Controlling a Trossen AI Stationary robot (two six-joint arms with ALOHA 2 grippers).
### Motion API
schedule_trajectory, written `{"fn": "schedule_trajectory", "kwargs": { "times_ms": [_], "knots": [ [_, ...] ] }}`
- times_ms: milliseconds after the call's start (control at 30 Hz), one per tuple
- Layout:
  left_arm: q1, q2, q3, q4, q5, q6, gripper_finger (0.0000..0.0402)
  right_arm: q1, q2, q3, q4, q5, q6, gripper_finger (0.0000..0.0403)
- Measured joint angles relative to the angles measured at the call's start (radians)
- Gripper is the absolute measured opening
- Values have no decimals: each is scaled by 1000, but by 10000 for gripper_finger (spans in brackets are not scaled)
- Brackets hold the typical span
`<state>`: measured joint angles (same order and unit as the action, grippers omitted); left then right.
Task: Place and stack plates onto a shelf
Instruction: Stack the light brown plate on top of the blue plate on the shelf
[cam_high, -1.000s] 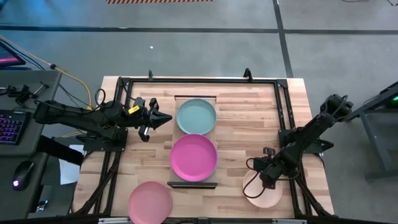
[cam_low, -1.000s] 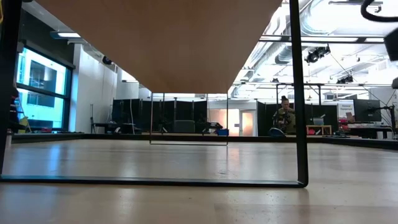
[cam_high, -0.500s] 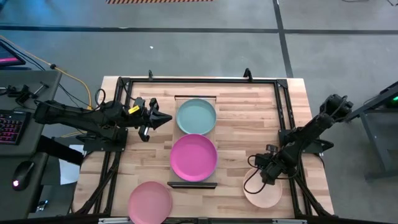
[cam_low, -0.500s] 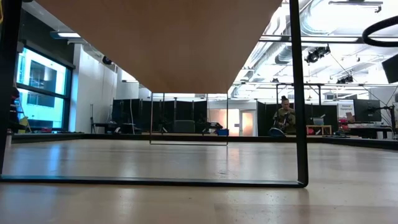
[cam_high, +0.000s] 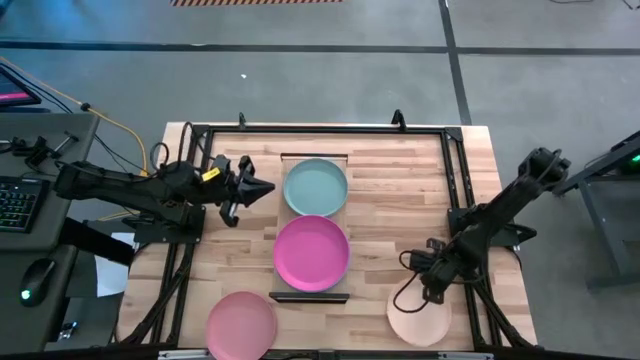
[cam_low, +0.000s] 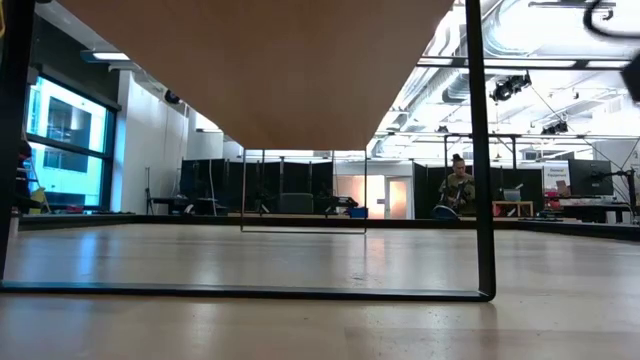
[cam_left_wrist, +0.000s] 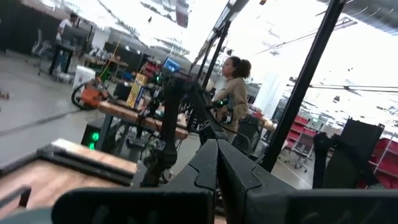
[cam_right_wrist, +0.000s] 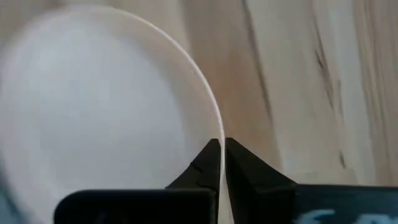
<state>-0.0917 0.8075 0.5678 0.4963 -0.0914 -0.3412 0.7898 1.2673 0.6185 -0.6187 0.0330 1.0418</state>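
We've got the right gripper (cam_high: 428, 288) pinching the rim of the peach plate (cam_high: 419, 316) at the table's (cam_high: 400, 190) near right corner, while the left gripper (cam_high: 262, 188) sits clamped shut beside the teal plate (cam_high: 315, 186) on the shelf (cam_high: 345, 205).

Peach plate (cam_right_wrist: 93, 112) smooth, matte; tabletop (cam_right_wrist: 298, 93) grained wood planks; frame (cam_low: 480, 200) dark metal.

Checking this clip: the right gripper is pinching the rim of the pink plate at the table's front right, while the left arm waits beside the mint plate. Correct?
Not quite. The right gripper is shut on the rim of the peach plate, as the high view shows; the pink plate lies untouched at the front left. The left gripper does wait beside the mint plate.
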Motion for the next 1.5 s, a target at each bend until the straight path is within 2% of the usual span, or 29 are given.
{"fn": "schedule_trajectory", "kwargs": {
  "times_ms": [333, 467, 633, 733, 1000, 1133, 1267, 1500],
  "knots": [
    [0, -18, 2, 43, -4, 73, 0, -89, -316, 57, -30, -18, -1, 0],
    [0, -21, 2, 41, -4, 82, 0, -123, -344, 55, -50, -26, 13, 0],
    [0, -21, 1, 40, -3, 82, 0, -122, -254, 55, -46, -34, -20, 2],
    [0, -21, 1, 40, -3, 82, 0, -122, -177, 54, -43, -54, -21, 22],
    [0, -21, 1, 41, -3, 83, 0, -98, -35, 54, -40, -117, -32, 162],
    [0, -21, 1, 40, -3, 83, 0, -39, 7, 54, -33, -126, -28, 208],
    [0, -21, 1, 40, -3, 83, 0, 34, 55, 54, -44, -84, 18, 216],
    [0, -21, 0, 40, -3, 101, 0, 112, 115, 53, -95, -67, 121, 206]
  ]
}}
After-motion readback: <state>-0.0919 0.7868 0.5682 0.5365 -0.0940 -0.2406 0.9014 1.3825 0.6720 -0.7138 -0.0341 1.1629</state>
